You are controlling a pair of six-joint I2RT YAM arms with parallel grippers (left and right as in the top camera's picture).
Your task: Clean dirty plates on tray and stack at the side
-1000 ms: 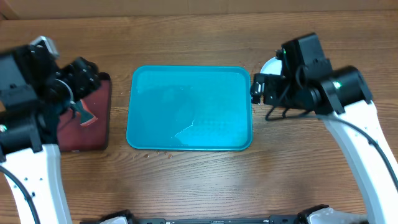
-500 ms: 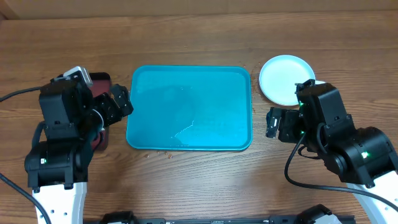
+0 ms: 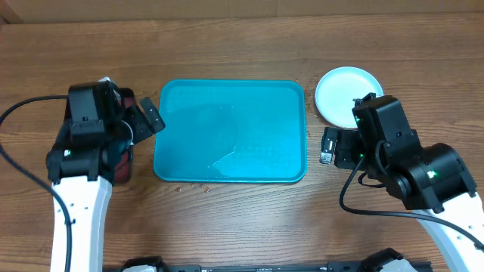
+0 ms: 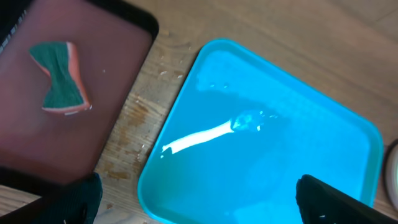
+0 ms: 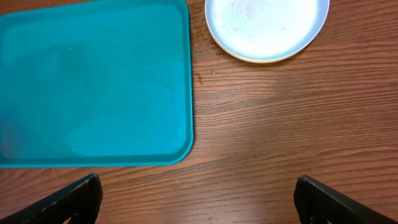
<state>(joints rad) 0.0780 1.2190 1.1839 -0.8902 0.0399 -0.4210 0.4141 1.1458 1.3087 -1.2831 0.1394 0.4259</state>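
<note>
Single plate (beside tray (image 3: 231, 130)).

The left arm (image 3: 79, 215) is standing up from the near edge on its white link and is bending at the black wrist, which is aiming the left tool (image 3: 148, 121) rightward toward the middle. Its fingers (image 4: 333, 198) are sitting wide apart at the lower corners of the wrist view, holding nothing. The right arm (image 3: 423, 174) is mirroring that pose, with its elbow folded and the right tool (image 3: 328, 146) pointing leftward. Its fingers (image 5: 68, 200) are likewise sitting wide apart, gripping nothing.
</note>
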